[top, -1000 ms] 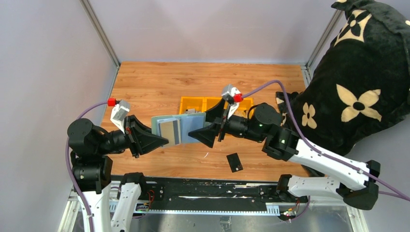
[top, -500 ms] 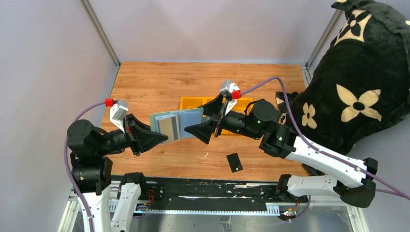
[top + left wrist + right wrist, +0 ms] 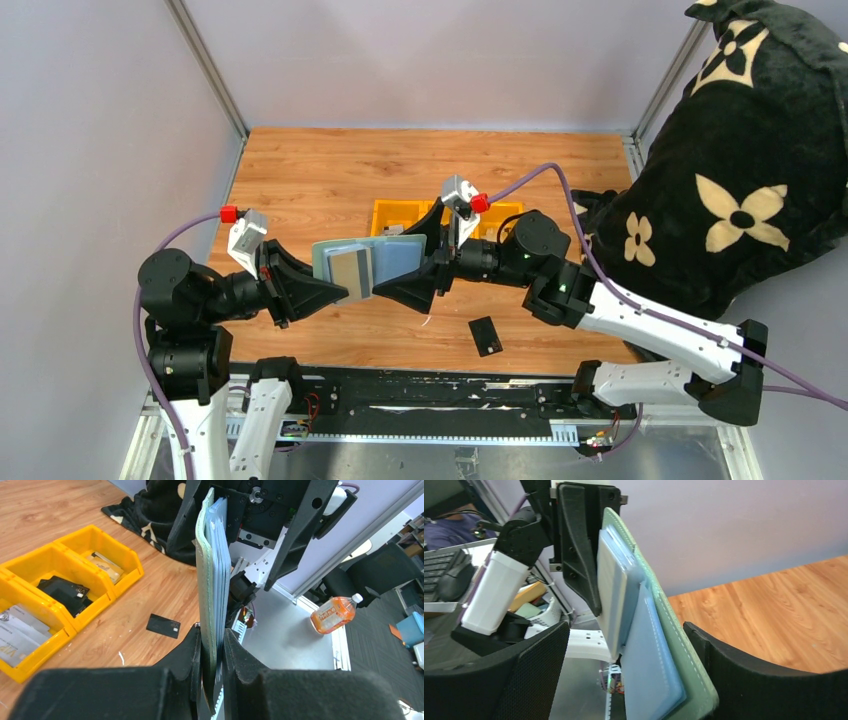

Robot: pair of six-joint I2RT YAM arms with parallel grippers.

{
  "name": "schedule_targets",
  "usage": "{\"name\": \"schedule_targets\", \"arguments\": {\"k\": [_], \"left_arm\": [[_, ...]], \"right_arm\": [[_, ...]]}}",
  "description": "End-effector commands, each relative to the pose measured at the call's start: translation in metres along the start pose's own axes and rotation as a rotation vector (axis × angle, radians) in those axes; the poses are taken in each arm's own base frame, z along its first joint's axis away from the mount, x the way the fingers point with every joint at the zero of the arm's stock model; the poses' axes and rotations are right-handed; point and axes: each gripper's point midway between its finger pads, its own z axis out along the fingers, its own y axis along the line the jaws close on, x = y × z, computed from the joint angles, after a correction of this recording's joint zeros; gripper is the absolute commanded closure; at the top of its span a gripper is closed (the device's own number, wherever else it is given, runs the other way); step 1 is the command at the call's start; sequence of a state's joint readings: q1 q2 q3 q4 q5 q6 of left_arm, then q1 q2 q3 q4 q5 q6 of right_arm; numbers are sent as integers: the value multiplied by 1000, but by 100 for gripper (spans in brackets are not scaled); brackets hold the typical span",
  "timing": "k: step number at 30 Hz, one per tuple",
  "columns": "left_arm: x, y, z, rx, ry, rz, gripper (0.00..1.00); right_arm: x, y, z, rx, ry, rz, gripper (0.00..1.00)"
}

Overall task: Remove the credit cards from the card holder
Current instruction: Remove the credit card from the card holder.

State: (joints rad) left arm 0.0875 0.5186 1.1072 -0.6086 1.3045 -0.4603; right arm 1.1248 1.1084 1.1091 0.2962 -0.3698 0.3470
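Card holder between left jaws

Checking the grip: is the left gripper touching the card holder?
Touching. Left wrist view: the left gripper pinches the card holder between both fingers.

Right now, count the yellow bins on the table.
3, in a row beyond the wallet: left bin, middle bin, right bin. Overhead, the right arm hides part.

A row of yellow bins sits mid-table, toward the far edge of the wooden tabletop. A black floral cushion overhangs its right edge.
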Motion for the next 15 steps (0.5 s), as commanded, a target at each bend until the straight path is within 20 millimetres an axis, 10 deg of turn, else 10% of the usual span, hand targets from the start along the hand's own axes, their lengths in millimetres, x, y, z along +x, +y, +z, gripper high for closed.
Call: {"name": "schedule_targets", "arguments": {"k": [1,6,15], "left_arm": [[-3,-9,-1,10,-4,23,100],[0,-17,-3,38,7,20,100],[1,-30,-5,80,22,24,100]], "right_arm": [[-6,20,6,-107,-39,51,14],[2,4,17,-34,-39,96,22],[6,1,24,-38,-32,126,67]]}}
